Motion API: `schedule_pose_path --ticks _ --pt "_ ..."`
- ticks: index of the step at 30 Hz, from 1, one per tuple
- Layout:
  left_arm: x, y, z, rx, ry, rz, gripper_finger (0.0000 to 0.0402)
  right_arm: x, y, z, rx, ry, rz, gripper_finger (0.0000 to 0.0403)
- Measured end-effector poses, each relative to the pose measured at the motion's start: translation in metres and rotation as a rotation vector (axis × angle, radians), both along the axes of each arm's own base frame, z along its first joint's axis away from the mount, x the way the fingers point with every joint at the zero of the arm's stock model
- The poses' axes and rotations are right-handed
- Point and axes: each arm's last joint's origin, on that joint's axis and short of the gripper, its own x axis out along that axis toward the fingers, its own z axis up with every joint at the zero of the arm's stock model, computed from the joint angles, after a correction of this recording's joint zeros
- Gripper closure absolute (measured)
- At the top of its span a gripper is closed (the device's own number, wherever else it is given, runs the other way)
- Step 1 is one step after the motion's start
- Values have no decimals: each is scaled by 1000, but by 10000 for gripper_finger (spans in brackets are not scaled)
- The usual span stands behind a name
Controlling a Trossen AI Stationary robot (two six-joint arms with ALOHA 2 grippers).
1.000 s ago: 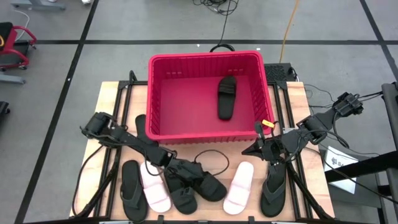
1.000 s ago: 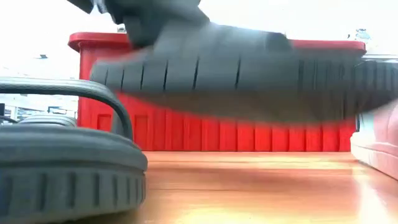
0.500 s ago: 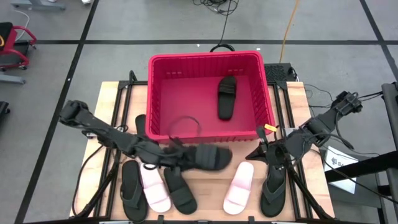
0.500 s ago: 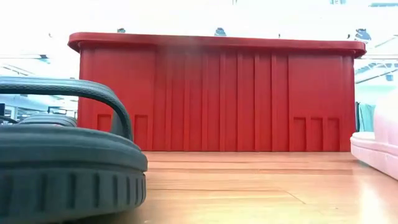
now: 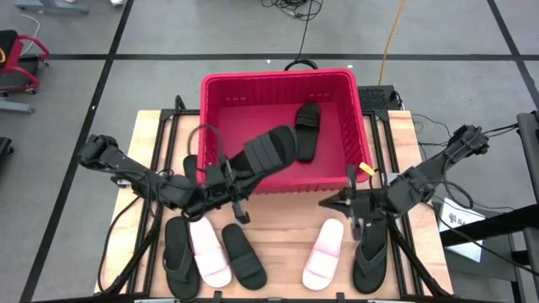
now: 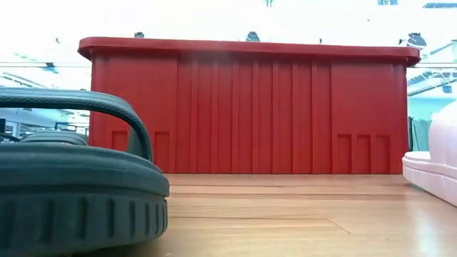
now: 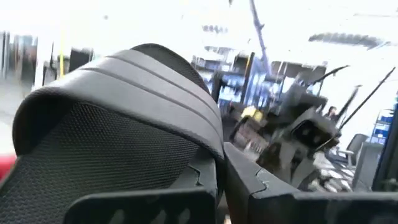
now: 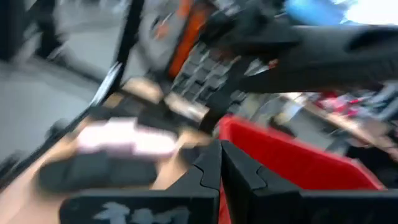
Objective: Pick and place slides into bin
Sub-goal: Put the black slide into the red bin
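The red bin (image 5: 221, 91) stands at the table's far middle with one black slide (image 5: 307, 130) lying on its floor. My left gripper (image 5: 227, 178) is shut on another black slide (image 5: 271, 148), held in the air over the bin's near wall. My right gripper (image 5: 323, 203) hovers shut and empty, in front of the bin's near wall, by its right near corner. Near the front edge lie a black flip-flop (image 5: 177, 257), a pink slide (image 5: 209, 252), a black slide (image 5: 244, 259), a second pink slide (image 5: 323, 252) and a second black flip-flop (image 5: 370, 257). My left gripper pinches the edge of the black slide's wide ribbed strap (image 7: 208, 152) between its two fingers. The fingers come roughly level from the table's near left side. The slide is lifted clear, tilted, and reaches out past the fingers over the bin's near wall.
Another dark sandal (image 5: 191, 166) lies by the bin's left near corner, partly under my left arm. In the low view the bin's near wall (image 6: 250, 107) fills the middle, with a black slide (image 6: 71, 185) close at the left and a pink one (image 6: 432, 171) at the right.
My left gripper has lifted the black slide off the table, tipped from pointing down to about level, and carried it toward the far edge. The slide, which lay among the sandals, now hangs clear over the bin's near wall.
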Motion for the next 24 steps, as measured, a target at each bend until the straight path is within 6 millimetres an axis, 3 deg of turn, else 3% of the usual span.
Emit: schedule_pose_path --ticks 5,11,17,24 --pt "-1 7 12 151 -91 -12 401 10 -11 -18 70 -220 -68 403" --pt "6 22 13 201 -122 -25 401 12 -31 -35 210 -451 -153 402" --pt "20 43 6 217 -135 -40 401 19 -39 -41 206 -468 -174 377" --pt "42 62 -9 223 -137 -74 401 27 -48 -43 215 -499 -244 315"
